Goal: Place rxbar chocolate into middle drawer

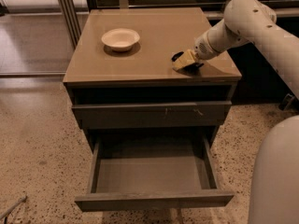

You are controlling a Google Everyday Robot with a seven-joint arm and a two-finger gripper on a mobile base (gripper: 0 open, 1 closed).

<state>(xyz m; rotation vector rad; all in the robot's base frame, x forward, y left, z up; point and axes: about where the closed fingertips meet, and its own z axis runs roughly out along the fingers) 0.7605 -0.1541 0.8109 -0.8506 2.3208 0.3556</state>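
Observation:
My gripper is low on the brown cabinet top, near its right front corner, and my white arm reaches in from the right. A small dark shape, the rxbar chocolate, lies at the gripper's tip, mostly hidden by it. Whether the gripper grips it does not show. The middle drawer is pulled open below, and its grey inner box holds nothing.
A white bowl stands on the cabinet top at the back left. A shut grey drawer front with small pale scratches sits above the open drawer. My white base fills the lower right. The floor is speckled.

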